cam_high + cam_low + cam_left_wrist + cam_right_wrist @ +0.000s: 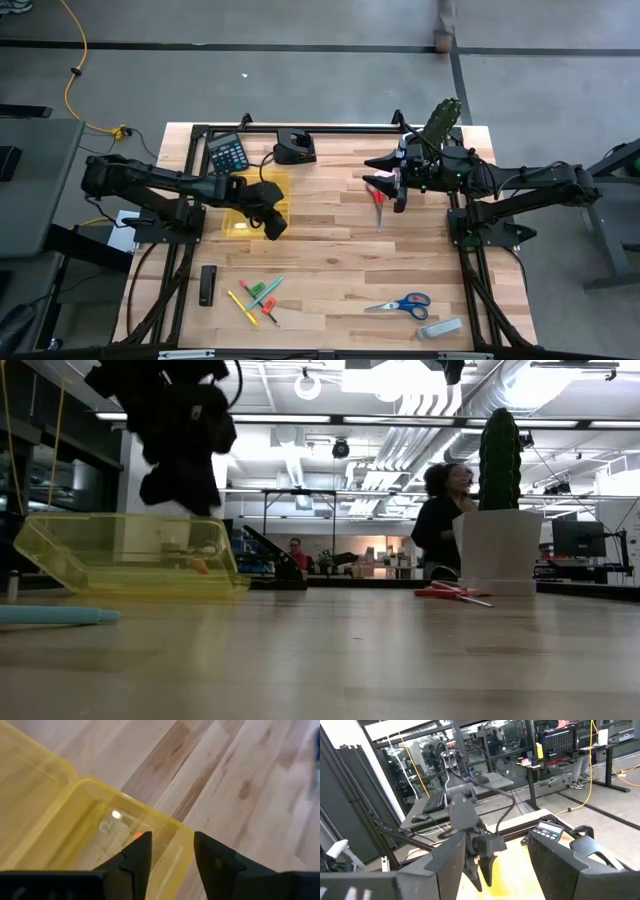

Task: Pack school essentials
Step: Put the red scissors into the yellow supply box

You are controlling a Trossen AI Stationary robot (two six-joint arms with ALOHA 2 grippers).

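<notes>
Two arms up, both empty. High view: left gripper over yellow box, fingers apart, likely drop spot. Right gripper partly open above red scissors; cactus close behind. Pens, blue scissors wait near front edge, open wood between. Low view: box flat on the table, red scissors flat beside cactus pot. Left wrist view: fingers straddle box rim.

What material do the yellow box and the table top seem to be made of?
Yellow box: likely clear tinted plastic with a glossy finish; the room behind shows through its walls, and a light reflects on it in the left wrist view.
Table top: apparently wood, pale planks with visible grain and knots; whether solid or laminate cannot be told.
</notes>
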